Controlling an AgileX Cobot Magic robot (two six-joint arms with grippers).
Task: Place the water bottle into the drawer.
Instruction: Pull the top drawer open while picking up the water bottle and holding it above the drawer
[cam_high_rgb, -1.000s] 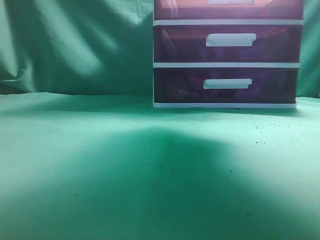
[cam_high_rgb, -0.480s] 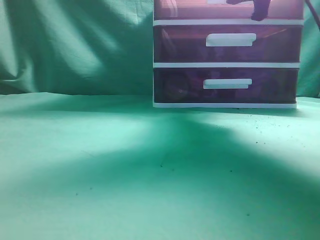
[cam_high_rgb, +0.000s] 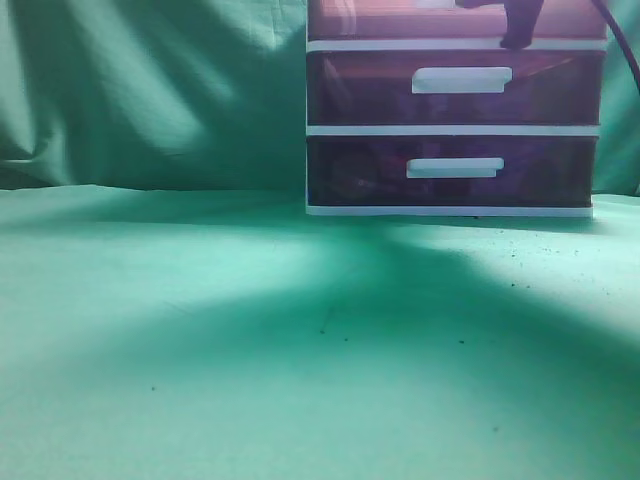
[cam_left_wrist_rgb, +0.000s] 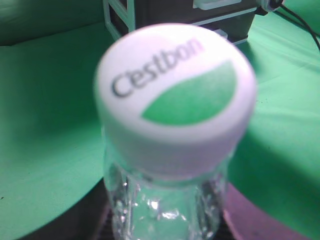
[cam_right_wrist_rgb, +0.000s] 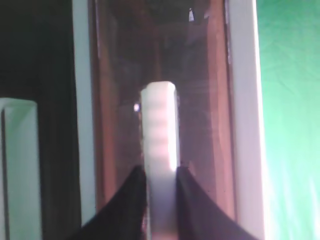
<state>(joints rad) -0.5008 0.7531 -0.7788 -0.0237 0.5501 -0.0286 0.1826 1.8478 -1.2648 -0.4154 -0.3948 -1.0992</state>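
The water bottle (cam_left_wrist_rgb: 175, 95) is clear plastic with a white cap printed with a green leaf. It fills the left wrist view, standing up between the dark jaws of my left gripper (cam_left_wrist_rgb: 165, 227), which is shut on its body. The drawer (cam_high_rgb: 380, 20) is the reddish-brown top one of three in a white frame. My right gripper (cam_high_rgb: 520, 25) shows as a dark shape at the drawer's front. In the right wrist view its two fingers (cam_right_wrist_rgb: 161, 175) are closed on either side of the drawer's white bar handle (cam_right_wrist_rgb: 159, 125). My left gripper is out of the exterior view.
Two darker purple drawers (cam_high_rgb: 450, 85) (cam_high_rgb: 450, 170) sit below the top one. The cabinet stands at the back right of a green cloth-covered table (cam_high_rgb: 250, 350). A green cloth backdrop (cam_high_rgb: 150, 90) hangs behind. A black cable (cam_high_rgb: 625, 50) hangs at the cabinet's right edge.
My right gripper has come into the exterior view at the top drawer's handle and has settled slightly lower. The shadow on the table has shifted.
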